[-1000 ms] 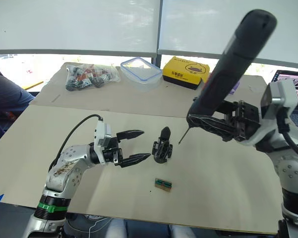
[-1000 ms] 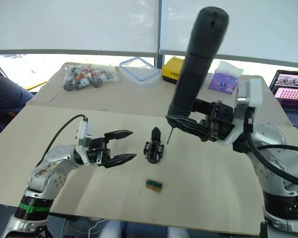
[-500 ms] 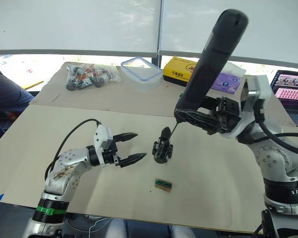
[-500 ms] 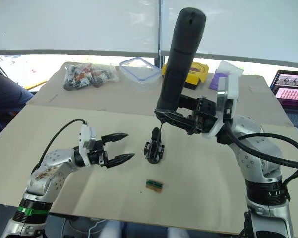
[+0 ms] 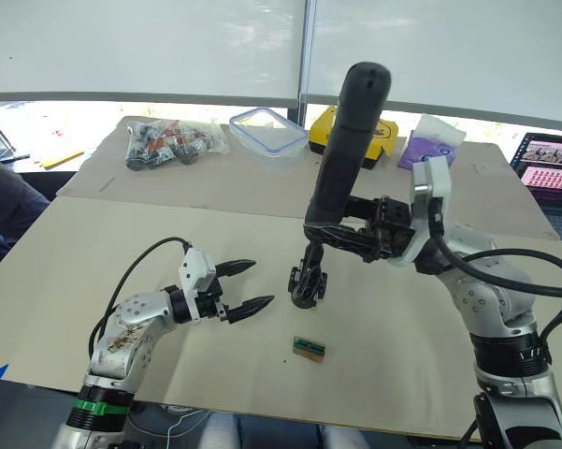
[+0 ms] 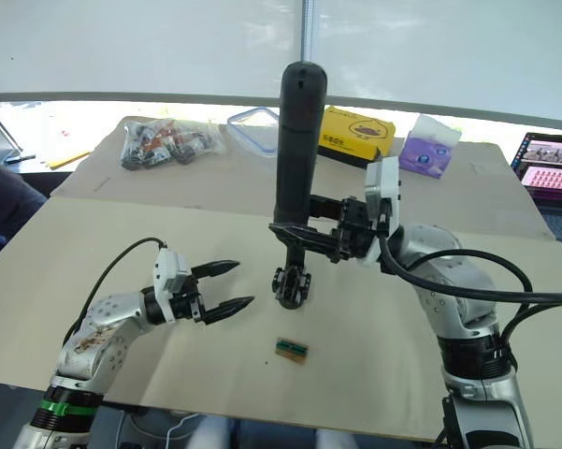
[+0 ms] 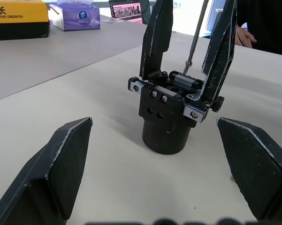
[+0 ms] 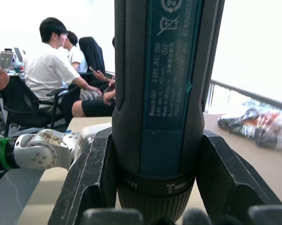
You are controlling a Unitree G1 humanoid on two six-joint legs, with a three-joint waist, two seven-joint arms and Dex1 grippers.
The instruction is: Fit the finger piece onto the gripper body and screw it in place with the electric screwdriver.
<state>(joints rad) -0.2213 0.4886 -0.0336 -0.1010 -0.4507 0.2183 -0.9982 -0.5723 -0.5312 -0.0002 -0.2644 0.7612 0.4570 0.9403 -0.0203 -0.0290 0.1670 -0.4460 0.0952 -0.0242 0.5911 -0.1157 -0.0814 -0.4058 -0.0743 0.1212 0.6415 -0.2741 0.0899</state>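
Observation:
The gripper body [image 5: 306, 279] stands on the table, a black round-based assembly. In the left wrist view two tapered black fingers [image 7: 158, 37] rise from the gripper body [image 7: 169, 119]; I cannot tell which is the finger piece. My right gripper [image 5: 329, 234] is shut on the lower end of the electric screwdriver [image 5: 348, 150], which stands nearly upright. Its thin metal bit [image 7: 195, 33] points down, its tip at the body's top between the two fingers. My left gripper [image 5: 242, 286] is open, a short way left of the body, holding nothing.
A small green-brown block [image 5: 308, 348] lies in front of the body. At the back are a bag of parts [image 5: 173, 142], a clear container [image 5: 267, 136], a yellow box [image 5: 381, 131], a purple tissue pack [image 5: 432, 148] and a laptop [image 5: 547, 164]. People [image 8: 51, 70] sit beyond the table.
My right arm has swung the screwdriver left and more upright, bringing the bit down onto the gripper body. My left gripper has drawn back slightly and stays open.

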